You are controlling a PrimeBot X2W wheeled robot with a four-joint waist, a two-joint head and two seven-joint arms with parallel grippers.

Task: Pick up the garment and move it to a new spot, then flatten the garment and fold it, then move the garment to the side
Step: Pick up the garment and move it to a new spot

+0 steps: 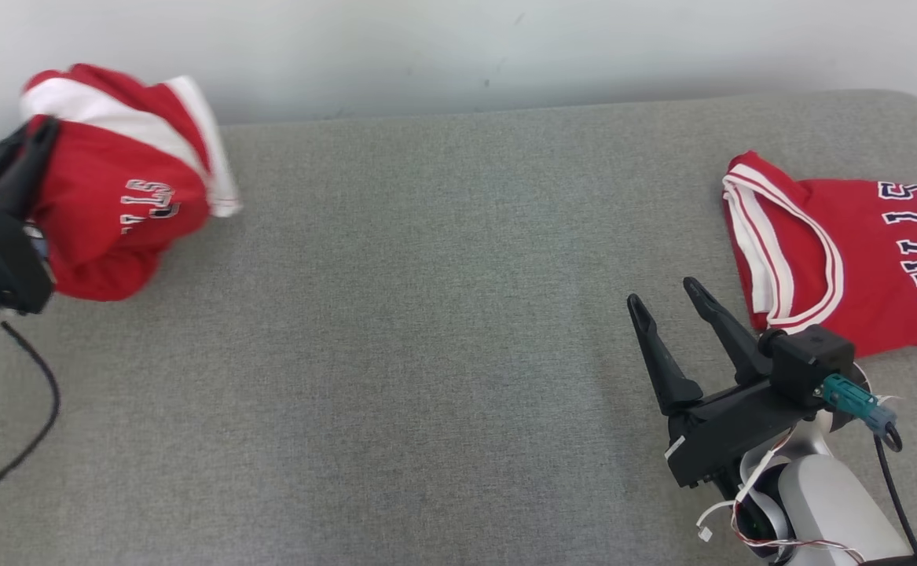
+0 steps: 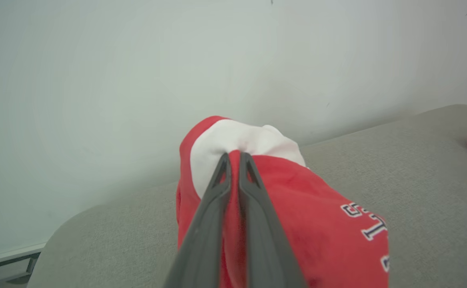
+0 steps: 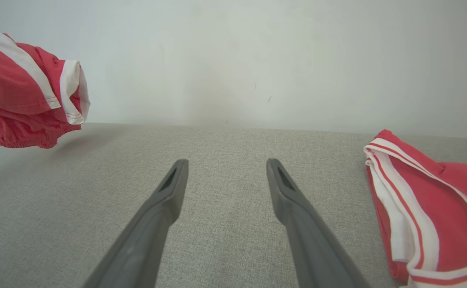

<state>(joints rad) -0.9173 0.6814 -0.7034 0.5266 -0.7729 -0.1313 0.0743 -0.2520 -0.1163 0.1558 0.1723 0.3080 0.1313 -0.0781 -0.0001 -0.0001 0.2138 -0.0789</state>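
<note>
1. The left gripper is clamping the garment. Its two long dark fingers are pressing almost together, with a fold of red and white cloth pinched between the tips.
2. The garment is hanging as a rounded, bunched bundle over the left end of the grey cushion. It is apparently lifted clear and is casting a soft shadow on the weave below.
3. Its cloth is showing as smooth red knit with broad white bands and dark outlined letters curving over one bulge. In the right wrist view a mesh-like red layer is sagging out at the bottom.
4. The right gripper is hovering over the right part of the cushion, its tapered fingers spreading wide with nothing between them.
5. A second red jersey is lying flat on the cushion's right end, just beside the right gripper. Its curved opening is edged in white-and-red striped ribbing, and block letters are running across the cloth.
6. The cushion is showing a coarse, even grey weave and a rounded corner, with a pale smooth wall rising behind its far edge.
7. A thin black cable is looping over the cushion's left end.
</note>
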